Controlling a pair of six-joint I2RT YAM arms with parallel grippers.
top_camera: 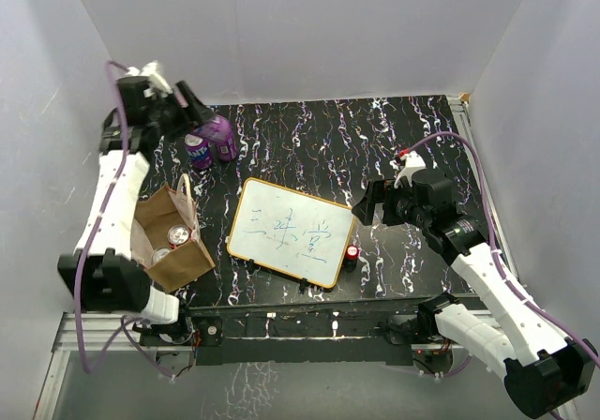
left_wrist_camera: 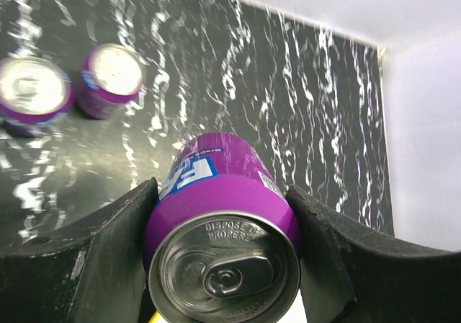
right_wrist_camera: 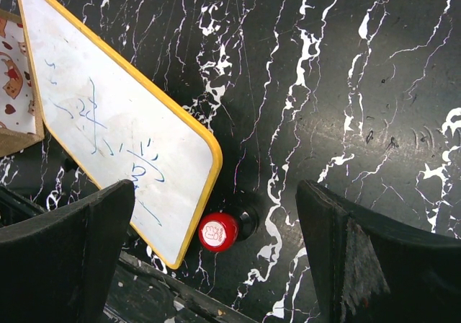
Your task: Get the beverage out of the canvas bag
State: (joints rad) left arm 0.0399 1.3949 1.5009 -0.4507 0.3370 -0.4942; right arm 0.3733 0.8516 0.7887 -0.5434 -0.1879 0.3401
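Black, white-veined worktop, plain white walls around. Left pincer clamped on purple soda can. Right pincer spread wide, empty, over whiteboard edge.

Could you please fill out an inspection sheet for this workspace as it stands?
Surface: black, white-veined table; no spills seen.
Job's things: canvas bag upright on the left arm's side, two silver-topped cans inside; purple can gripped at the far left.
Clutter: two standing cans on the table; whiteboard with writing; red-capped item beside its edge.
Grippers: left gripper shut on the purple can; right gripper open, empty.
Cables: purple cable along each arm.
Surroundings: white walls.
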